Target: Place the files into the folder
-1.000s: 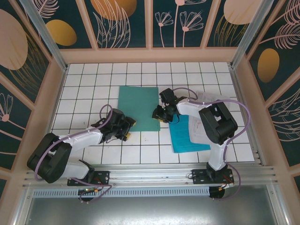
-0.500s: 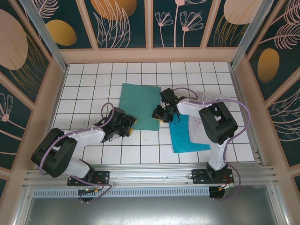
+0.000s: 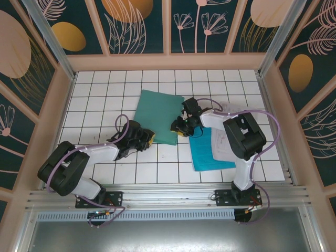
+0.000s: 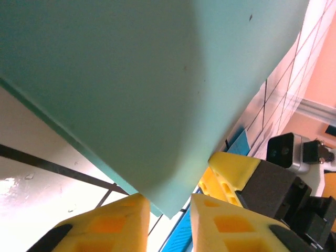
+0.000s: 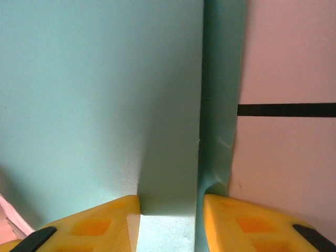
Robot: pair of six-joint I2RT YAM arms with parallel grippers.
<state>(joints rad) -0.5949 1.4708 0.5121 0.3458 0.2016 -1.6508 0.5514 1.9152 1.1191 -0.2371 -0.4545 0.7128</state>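
Reaching in from the lower left, your left gripper point(image 3: 148, 139) straddles the near corner of the folder point(image 3: 157, 113); you cannot tell whether its fingers clamp. Your right gripper point(image 3: 179, 127) straddles the folder's right edge. It lies mid-frame, long axis running top to bottom, slightly tilted.

I see the folder point(image 3: 156, 115) as plain dark teal-green, paler and unmarked in both wrist views. The sheet point(image 3: 207, 155) beside it is bright cyan-blue with no print. The white sheets point(image 3: 227, 108) carry faint print. The table point(image 3: 105, 89) is white tile with a thin black grid. The left gripper point(image 3: 149, 139) and right gripper point(image 3: 179, 129) have yellow fingers point(image 4: 105, 226) on black bodies. The arms point(image 3: 92, 154) are white with black joints and purple cables point(image 3: 124, 117). The walls point(image 3: 142, 26) are dark teal with peach and ochre discs and pale line-drawn leaves and flowers, in peach frames.
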